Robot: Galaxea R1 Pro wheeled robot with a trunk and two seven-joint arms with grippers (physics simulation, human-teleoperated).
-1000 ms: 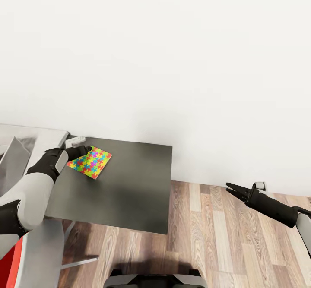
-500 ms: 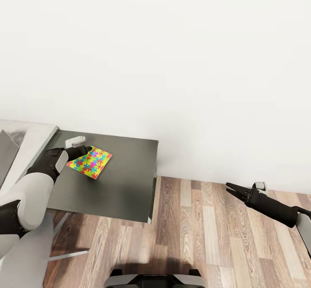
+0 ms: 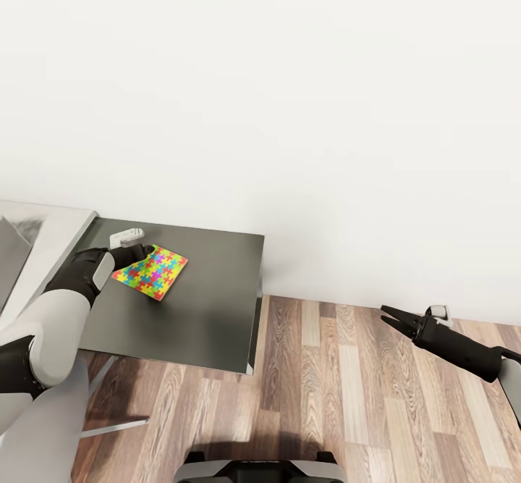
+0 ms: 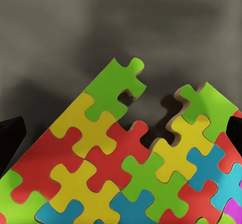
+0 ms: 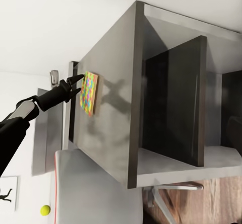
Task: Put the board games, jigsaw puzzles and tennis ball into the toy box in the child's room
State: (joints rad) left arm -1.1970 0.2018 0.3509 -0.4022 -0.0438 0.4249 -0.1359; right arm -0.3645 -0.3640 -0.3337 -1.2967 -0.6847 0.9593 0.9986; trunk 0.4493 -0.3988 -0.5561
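Holding: the left gripper (image 3: pixel 145 251) has its fingers (image 5: pixel 76 77) set wide apart on the far-left corner of a jigsaw puzzle (image 3: pixel 150 273), above the dark grey counter (image 3: pixel 210 287).
Puzzle pose: a square panel with no real long axis — tilted, its gripped edge raised and its free corner pointing toward me, away from the far wall (image 3: pixel 289 106). The right wrist view sees it nearly edge-on beside the counter's top face (image 5: pixel 108 113).
Puzzle edge: in the left wrist view (image 4: pixel 126 173) the far border is jagged, with a green piece (image 4: pixel 113 88) jutting out and a gap beside it; the fingers there are only dark slivers at the frame's sides.
Right gripper: (image 3: pixel 388 316) hangs over the wood-plank floor (image 3: pixel 347 396), well apart from the counter; its fingertips sit close together in a narrow V, so I cannot tell whether they are fully clenched. Nothing lies between them.
Cabinet: open compartments (image 5: pixel 176 103) under the counter, divided by a dark panel — their insides are shadowed and no contents can be made out.
Tennis ball: (image 5: pixel 46 210) a small yellow-green ball seen in the right wrist view, beyond the counter's end; what it rests on is not clear.
Cut off: the pale counter section (image 3: pixel 51 222) at far left runs out of frame. A small white object (image 3: pixel 127 236) sits just behind the left gripper, too small to identify.
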